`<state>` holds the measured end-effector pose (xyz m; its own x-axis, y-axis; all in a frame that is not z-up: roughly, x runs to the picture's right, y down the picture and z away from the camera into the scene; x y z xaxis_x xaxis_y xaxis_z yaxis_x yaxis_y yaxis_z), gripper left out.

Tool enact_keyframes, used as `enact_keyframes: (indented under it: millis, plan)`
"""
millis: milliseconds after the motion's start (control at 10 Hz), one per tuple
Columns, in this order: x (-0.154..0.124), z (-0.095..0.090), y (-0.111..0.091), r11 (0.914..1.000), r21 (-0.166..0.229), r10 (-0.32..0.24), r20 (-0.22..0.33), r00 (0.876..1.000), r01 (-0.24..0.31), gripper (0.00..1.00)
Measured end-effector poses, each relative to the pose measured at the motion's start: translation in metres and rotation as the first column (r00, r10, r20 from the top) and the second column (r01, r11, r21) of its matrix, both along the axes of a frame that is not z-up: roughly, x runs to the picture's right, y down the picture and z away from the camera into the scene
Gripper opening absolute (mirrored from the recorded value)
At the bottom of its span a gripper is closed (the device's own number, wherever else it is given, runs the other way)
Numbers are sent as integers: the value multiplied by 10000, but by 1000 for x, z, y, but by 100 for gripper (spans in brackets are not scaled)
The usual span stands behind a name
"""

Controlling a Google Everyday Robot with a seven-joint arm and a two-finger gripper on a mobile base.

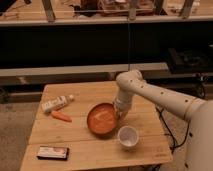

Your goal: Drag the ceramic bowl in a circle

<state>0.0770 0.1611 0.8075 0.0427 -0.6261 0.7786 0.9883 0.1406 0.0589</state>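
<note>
The ceramic bowl, wide, shallow and glossy orange-brown, sits on the wooden table a little right of its middle. My gripper comes down from the white arm onto the bowl's right rim and is shut on that rim. The bowl is tipped, its right rim raised.
A small white cup stands just in front and to the right of the bowl, close to it. A carrot and a white bottle lie at the left. A dark flat packet lies near the front left edge.
</note>
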Motion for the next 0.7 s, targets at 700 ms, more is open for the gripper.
enact_keyframes:
  millis: [700]
  plan:
    - [-95, 1, 5, 9885, 232, -1510, 1076, 9827, 1494, 5]
